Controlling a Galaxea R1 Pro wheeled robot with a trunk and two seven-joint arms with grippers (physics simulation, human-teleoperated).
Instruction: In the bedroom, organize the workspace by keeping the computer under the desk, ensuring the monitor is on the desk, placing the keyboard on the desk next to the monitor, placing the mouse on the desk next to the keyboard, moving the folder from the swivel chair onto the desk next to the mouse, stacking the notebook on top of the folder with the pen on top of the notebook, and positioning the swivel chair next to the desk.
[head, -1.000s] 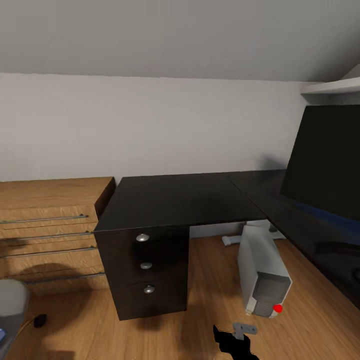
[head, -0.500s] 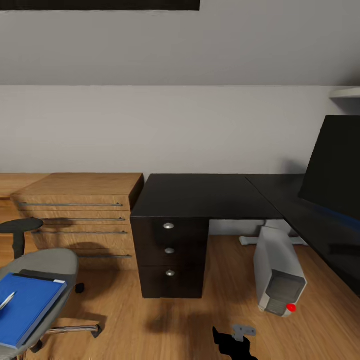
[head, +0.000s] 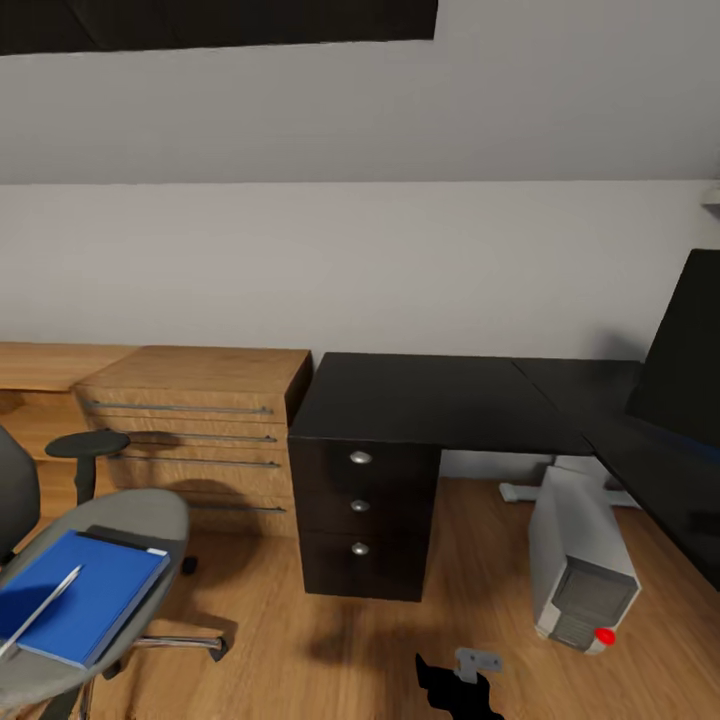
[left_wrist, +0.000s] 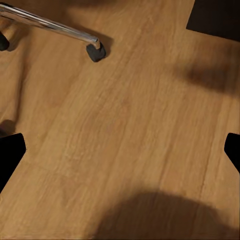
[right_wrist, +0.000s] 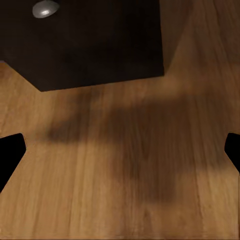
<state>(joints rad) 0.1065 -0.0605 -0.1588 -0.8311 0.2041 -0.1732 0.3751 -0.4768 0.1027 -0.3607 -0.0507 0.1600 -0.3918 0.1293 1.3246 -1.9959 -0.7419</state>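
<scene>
Diagonally, the pen (head: 40, 609) lies across the folder (head: 85, 595) on the swivel chair (head: 130, 520).

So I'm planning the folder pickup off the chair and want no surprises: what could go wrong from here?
The thin silvery pen lies loose on the flat blue folder, so tilting the folder may roll it onto the wooden floor.

The folder overlaps a dark notebook on the grey padded swivel chair's seat, so pulling it could drag the notebook along.

The chair stands on castors, so a push while grasping may roll it away.
</scene>
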